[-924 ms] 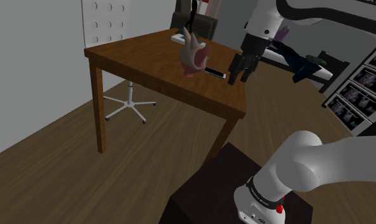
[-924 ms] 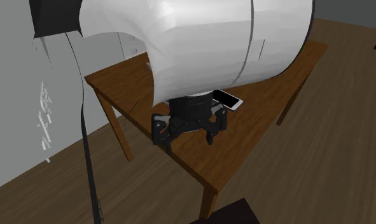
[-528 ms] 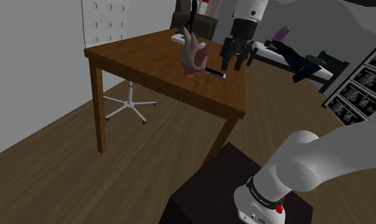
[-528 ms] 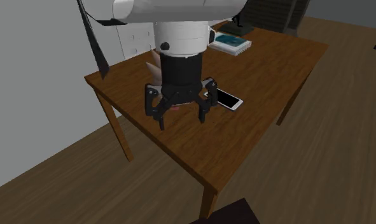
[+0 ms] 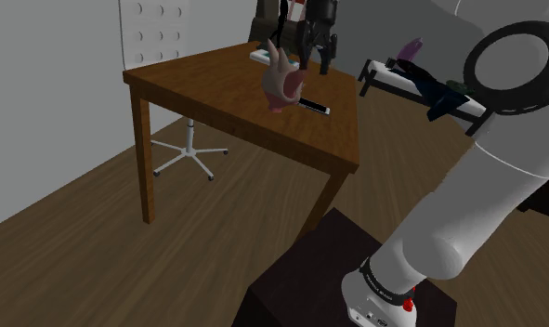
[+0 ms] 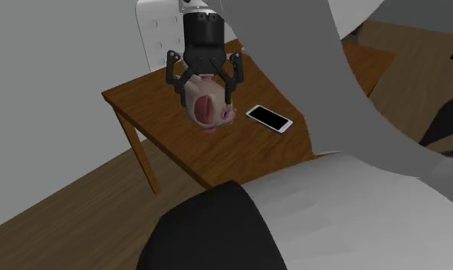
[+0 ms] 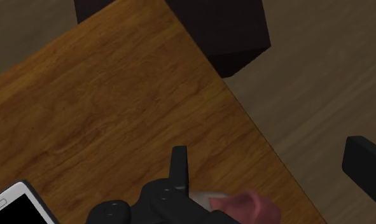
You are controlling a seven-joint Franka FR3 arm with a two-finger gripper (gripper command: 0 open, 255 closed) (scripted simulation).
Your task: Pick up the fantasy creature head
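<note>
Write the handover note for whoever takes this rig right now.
Gripper: open, holding nothing, above the wooden table.
Creature head: pinkish, resting on the table close to the gripper, untouched; a phone lies beside it.
Done: approach only, no grasp yet.
Left: bring the fingers around the head, close on it, lift it.

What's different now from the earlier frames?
The pincer moved up and to the shoulder view's left, from the table's right edge toward the head, open throughout, gripping nothing. Head and phone stayed put.
</note>
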